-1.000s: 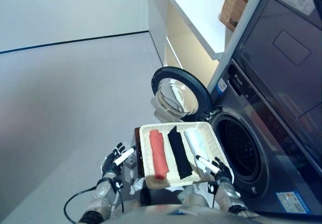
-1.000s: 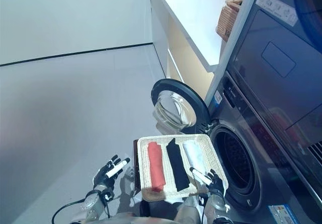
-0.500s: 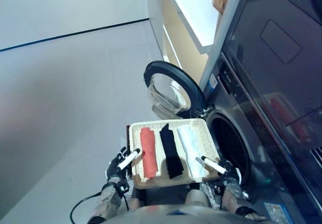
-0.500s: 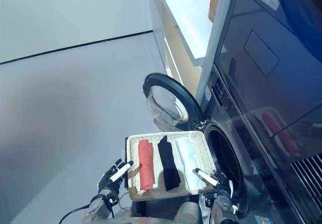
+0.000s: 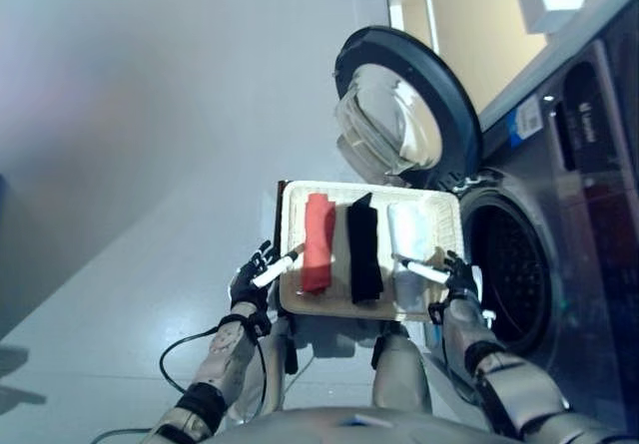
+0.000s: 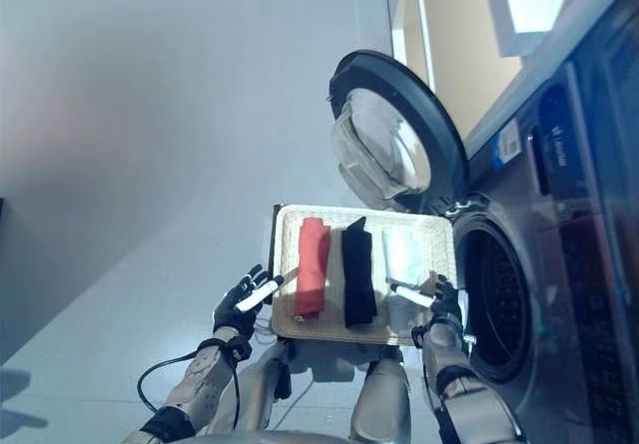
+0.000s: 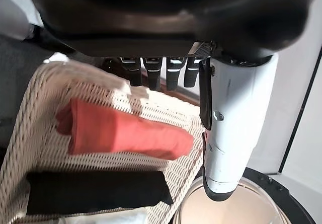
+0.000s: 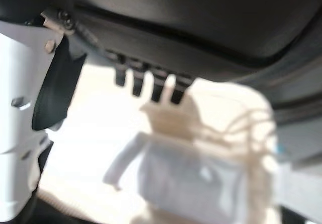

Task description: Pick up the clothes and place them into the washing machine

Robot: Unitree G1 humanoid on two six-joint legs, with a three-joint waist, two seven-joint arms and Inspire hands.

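While the dark washing machine (image 5: 559, 254) occupies the right side with its round drum opening exposed, its glass-centred door (image 5: 404, 115) is seen swung fully open toward the grey floor (image 5: 150, 115). A pale woven basket (image 5: 434, 205) is seen in front of the drum opening, just beside it. Three rolled clothes are laid side by side in the basket: a red roll (image 5: 318, 241) nearest the left hand, a black roll (image 5: 363, 247) in the middle, and a white roll (image 5: 411, 234) nearest the machine. The left hand (image 5: 256, 282) is held at the basket's left edge with fingers straight and the white-covered thumb extended toward the red roll. The right hand (image 5: 455, 281) is held at the basket's right edge, thumb stretched over the rim and fingers straight. Compared with half a second ago, the whole view is shifted downward; the basket, clothes and both hands are recorded in the same arrangement
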